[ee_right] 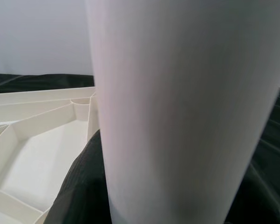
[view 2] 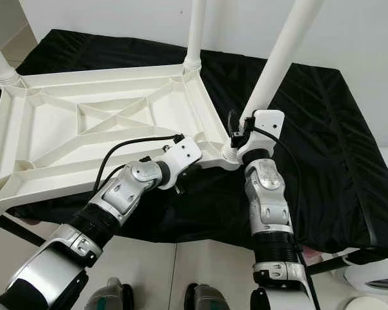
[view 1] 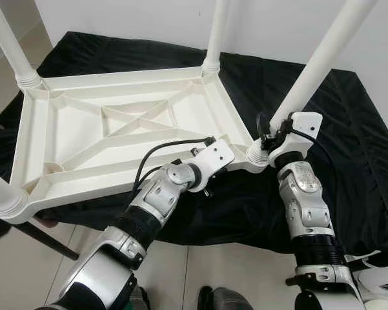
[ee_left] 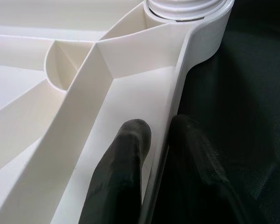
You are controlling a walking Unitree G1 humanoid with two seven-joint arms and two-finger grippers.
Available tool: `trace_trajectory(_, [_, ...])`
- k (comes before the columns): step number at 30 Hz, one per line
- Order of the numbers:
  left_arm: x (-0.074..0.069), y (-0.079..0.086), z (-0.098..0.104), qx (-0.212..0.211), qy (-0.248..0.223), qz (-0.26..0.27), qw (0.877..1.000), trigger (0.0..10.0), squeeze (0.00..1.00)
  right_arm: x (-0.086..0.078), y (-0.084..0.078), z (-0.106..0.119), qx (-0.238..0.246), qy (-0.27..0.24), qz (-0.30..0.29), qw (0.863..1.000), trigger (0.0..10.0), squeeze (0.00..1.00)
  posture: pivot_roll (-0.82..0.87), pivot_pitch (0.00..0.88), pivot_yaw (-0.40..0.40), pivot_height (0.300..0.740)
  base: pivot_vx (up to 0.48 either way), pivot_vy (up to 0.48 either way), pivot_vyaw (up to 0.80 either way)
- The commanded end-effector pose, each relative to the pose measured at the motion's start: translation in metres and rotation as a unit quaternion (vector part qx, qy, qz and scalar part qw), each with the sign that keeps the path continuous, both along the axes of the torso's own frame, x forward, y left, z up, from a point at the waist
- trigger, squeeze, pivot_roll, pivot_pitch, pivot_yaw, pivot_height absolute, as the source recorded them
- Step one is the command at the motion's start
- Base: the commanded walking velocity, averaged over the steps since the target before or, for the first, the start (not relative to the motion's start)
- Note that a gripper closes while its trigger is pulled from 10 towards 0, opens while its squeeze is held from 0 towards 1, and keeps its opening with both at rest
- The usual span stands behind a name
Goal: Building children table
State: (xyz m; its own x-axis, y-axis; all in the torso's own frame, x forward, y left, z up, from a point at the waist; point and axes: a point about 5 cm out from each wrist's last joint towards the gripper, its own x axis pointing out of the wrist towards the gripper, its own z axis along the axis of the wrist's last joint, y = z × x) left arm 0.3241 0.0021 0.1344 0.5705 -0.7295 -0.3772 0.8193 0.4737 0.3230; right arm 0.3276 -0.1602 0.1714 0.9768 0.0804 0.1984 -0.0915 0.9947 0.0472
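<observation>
While left gripper [ee_left: 153,154] pinching tabletop rim [ee_left: 177,107] — right gripper [view 1: 271,132] around leg [view 1: 316,64].

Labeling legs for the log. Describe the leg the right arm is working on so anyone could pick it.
An upturned white table top lies on black cloth, with legs at its corners. The leg rises from the corner nearest the robot's right. Alone among them, it has the right gripper at its base.

Left pincer [ee_left: 153,140] astride white tabletop rim [ee_left: 177,112]

2 silver arms, black cables, white wrist housings, black fingers [ee_left: 119,172].
</observation>
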Motion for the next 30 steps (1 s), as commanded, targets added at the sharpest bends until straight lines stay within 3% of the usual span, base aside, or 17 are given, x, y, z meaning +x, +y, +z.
trace_trajectory(1, [-0.002, -0.009, 0.012, -0.010, -0.028, -0.011, 0.999, 10.0, 0.00, -0.006, 0.011, -0.037, 0.011, 0.084, 0.014, 0.996, 10.0, 0.00, 0.02, 0.066, -0.039, 0.740, 0.000, 0.000, 0.00])
trace_trajectory(18, [-0.001, -0.008, 0.015, -0.013, -0.032, -0.008, 0.999, 10.0, 0.00, -0.006, 0.014, -0.031, 0.041, 0.073, -0.064, 0.994, 10.0, 0.00, 0.02, 0.067, -0.045, 0.740, 0.000, 0.000, 0.00])
trace_trajectory(30, [-0.001, -0.008, 0.014, -0.012, -0.032, -0.007, 0.999, 10.0, 0.00, 0.002, 0.021, -0.024, 0.051, 0.079, -0.064, 0.993, 10.0, 0.00, 0.02, 0.068, -0.049, 0.740, 0.000, 0.000, 0.00])
